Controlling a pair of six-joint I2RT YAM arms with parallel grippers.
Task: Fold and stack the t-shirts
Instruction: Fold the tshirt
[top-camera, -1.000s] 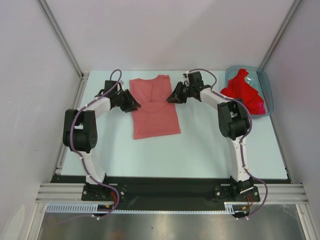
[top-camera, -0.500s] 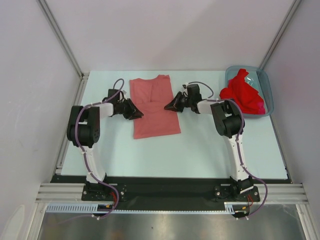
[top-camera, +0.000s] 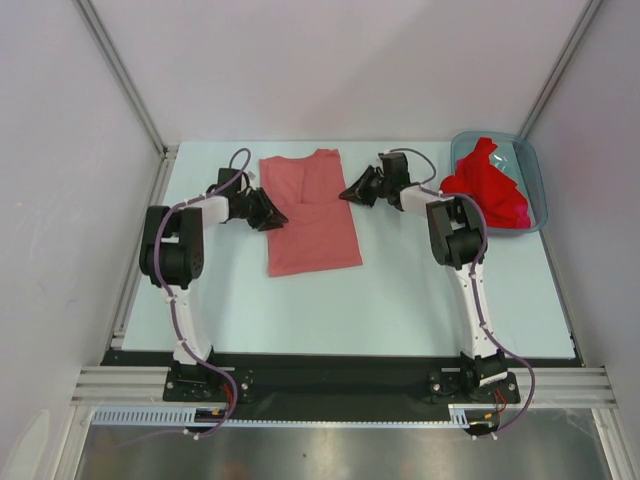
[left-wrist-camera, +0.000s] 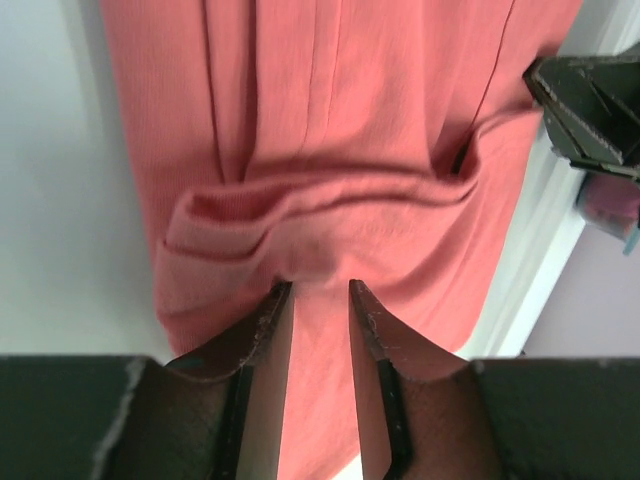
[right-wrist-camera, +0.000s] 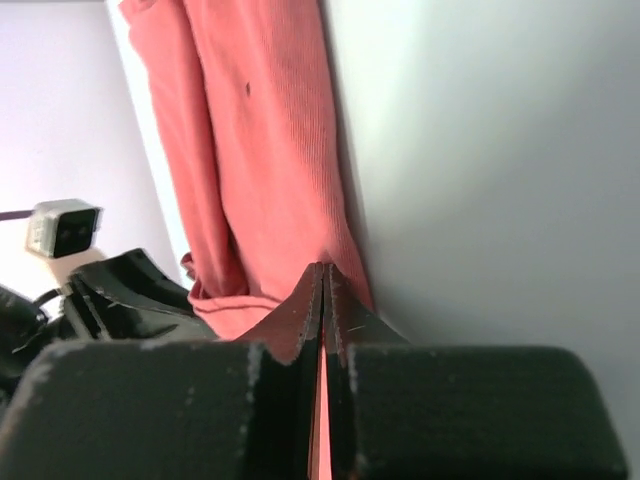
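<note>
A salmon-pink t-shirt (top-camera: 310, 215) lies flat on the pale table, neck to the far side. My left gripper (top-camera: 272, 214) is at its left edge. In the left wrist view (left-wrist-camera: 317, 290) the jaws stand narrowly apart on a bunched fold of the shirt (left-wrist-camera: 330, 130). My right gripper (top-camera: 349, 192) is at the shirt's right edge. In the right wrist view (right-wrist-camera: 326, 268) it is pressed shut on a thin layer of the shirt (right-wrist-camera: 250, 150). Brighter red t-shirts (top-camera: 488, 185) lie heaped in the bin.
The translucent blue-grey bin (top-camera: 538, 195) stands at the far right of the table (top-camera: 420, 290). Grey walls and metal posts enclose the back and sides. The right gripper's black body shows at the right of the left wrist view (left-wrist-camera: 590, 110).
Both grippers dropped towards the near side of the shirt's edges, then moved back towards the far side. The shirt's outline has hardly changed.
</note>
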